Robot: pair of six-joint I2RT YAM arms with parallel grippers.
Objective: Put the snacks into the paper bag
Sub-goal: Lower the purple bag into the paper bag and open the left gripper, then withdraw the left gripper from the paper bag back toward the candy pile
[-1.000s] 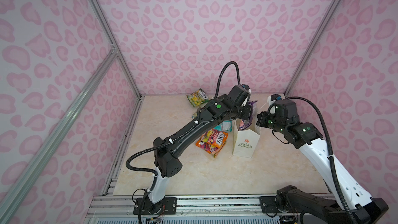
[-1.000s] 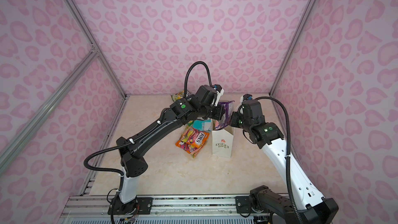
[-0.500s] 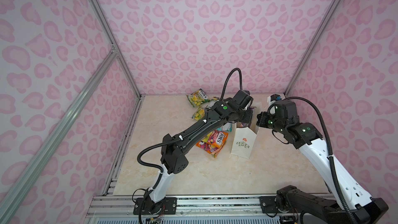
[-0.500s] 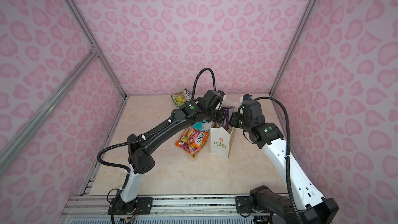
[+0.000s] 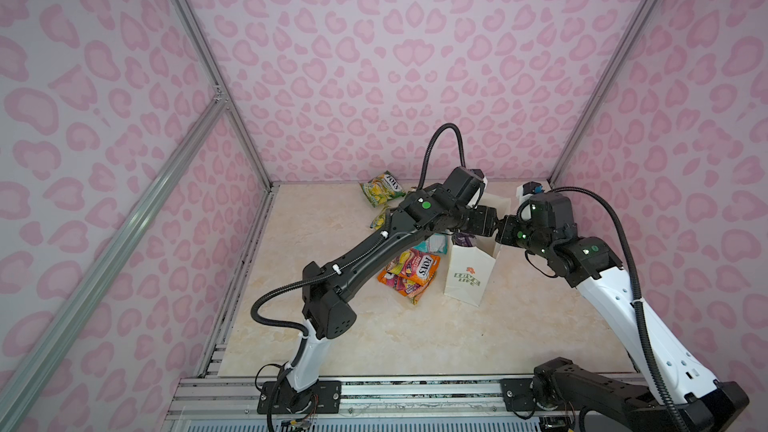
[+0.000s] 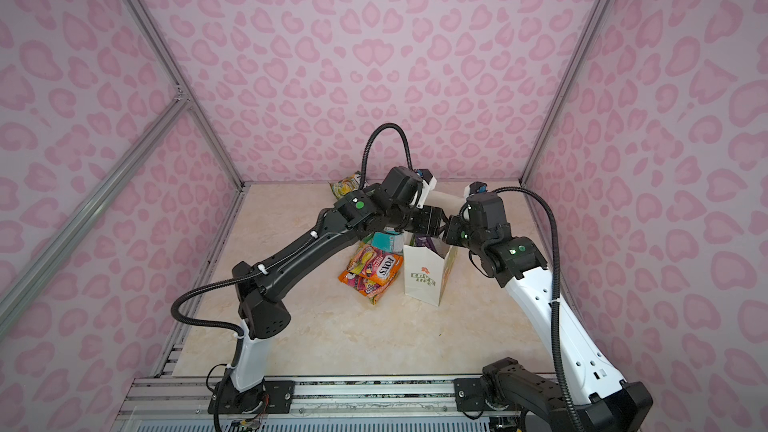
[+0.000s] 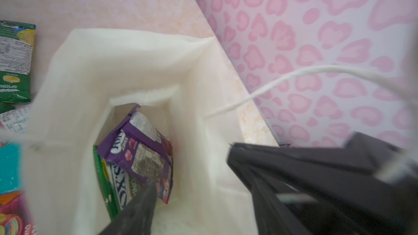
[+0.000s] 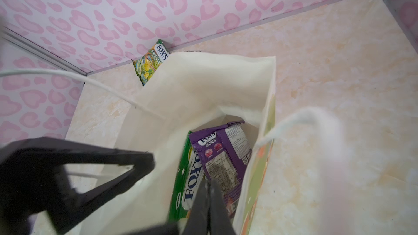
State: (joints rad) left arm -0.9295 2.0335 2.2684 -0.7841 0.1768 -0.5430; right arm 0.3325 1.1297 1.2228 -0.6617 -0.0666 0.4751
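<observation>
Now two snacks (image 7: 138,154) lie inside one paper bag (image 7: 135,64).

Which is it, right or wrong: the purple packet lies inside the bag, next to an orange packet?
Wrong in one respect. The purple packet lies inside the bag, but next to a green packet, not an orange one; both wrist views show it.
</observation>
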